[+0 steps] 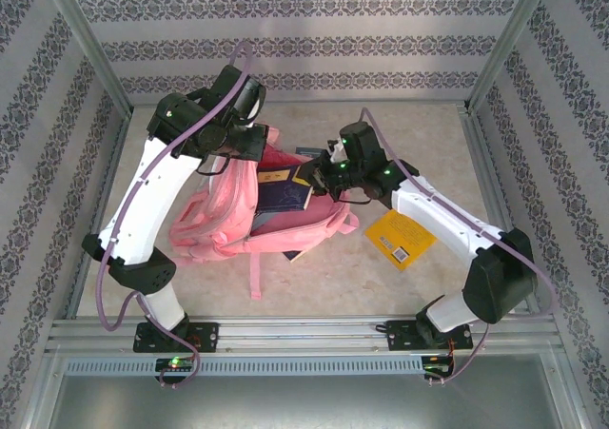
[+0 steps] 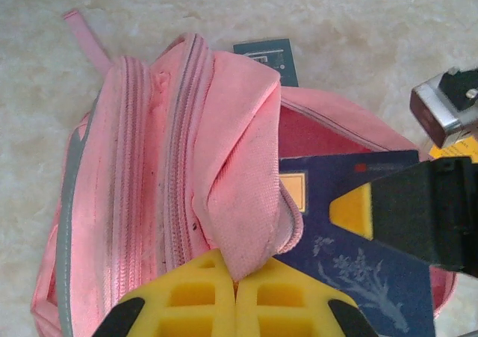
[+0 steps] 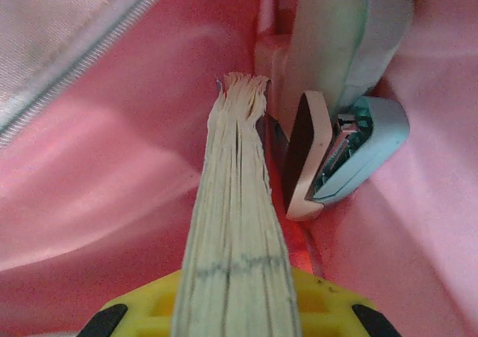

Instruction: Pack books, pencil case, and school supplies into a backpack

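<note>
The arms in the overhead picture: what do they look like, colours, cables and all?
The left arm and right arm each have white shells between chunky black joints, with a lilac cable looping alongside and small green lights. The left pincer and right pincer have yellow ribbed pads on black fingers.

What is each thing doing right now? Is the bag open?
backpack: open, lying on the table, flap pinched by the left gripper.
left gripper: shut on the backpack's flap.
right gripper: shut on the navy book.
navy book: held, partly inside the backpack.
stapler: inside the backpack.
pencil case: inside the backpack, beside the stapler.
yellow book: flat on the table, outside.
small dark-teal book: on the table behind the backpack.
</note>
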You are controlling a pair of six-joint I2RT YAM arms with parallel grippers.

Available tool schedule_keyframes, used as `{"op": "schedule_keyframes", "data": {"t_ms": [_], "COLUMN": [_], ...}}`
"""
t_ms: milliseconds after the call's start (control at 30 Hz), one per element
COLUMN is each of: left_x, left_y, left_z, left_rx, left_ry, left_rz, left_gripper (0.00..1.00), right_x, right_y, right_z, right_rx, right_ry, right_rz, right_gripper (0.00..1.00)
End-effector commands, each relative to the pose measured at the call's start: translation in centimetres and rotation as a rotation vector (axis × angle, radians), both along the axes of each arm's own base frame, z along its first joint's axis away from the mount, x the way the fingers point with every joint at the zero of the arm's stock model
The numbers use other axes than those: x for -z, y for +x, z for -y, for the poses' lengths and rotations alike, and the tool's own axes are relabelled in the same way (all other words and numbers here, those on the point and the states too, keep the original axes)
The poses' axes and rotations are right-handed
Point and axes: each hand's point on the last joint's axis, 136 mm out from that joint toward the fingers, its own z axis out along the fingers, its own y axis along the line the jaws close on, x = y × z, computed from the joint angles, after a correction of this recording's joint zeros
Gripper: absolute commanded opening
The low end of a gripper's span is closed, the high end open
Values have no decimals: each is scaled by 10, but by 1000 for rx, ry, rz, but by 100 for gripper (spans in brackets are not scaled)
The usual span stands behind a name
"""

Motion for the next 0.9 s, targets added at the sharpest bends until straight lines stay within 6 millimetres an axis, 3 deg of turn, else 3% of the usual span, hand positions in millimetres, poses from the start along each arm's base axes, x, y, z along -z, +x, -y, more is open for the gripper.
{"op": "schedule_keyframes", "data": {"t_ms": [0, 100, 467, 567, 633, 767, 867], "left_x": [-41, -43, -53, -52, -51, -45, -39], "left_y": [14, 16, 22, 26, 28, 33, 36], "left_z": [-1, 3, 0, -1, -2, -9, -17], "left_rx": [-22, -13, -20, -26, -32, -53, -78], "left_ry": [-90, -105, -116, -125, -128, -123, -114], "left_rz": [173, 182, 229, 224, 220, 209, 202], "left_gripper": [0, 0, 0, 0, 0, 0, 0], "right_x": [-15, -3, 52, 55, 46, 19, 1], "right_y": [13, 26, 59, 68, 71, 72, 67], "right_z": [-12, -27, -118, -137, -141, -128, -112], "right_rx": [49, 73, 7, -13, -24, -45, -63], "right_ry": [-12, -42, -115, -102, -83, -101, -115], "right_rz": [55, 82, 97, 134, 169, 279, 346], "right_gripper": [0, 0, 0, 20, 35, 59, 67]}}
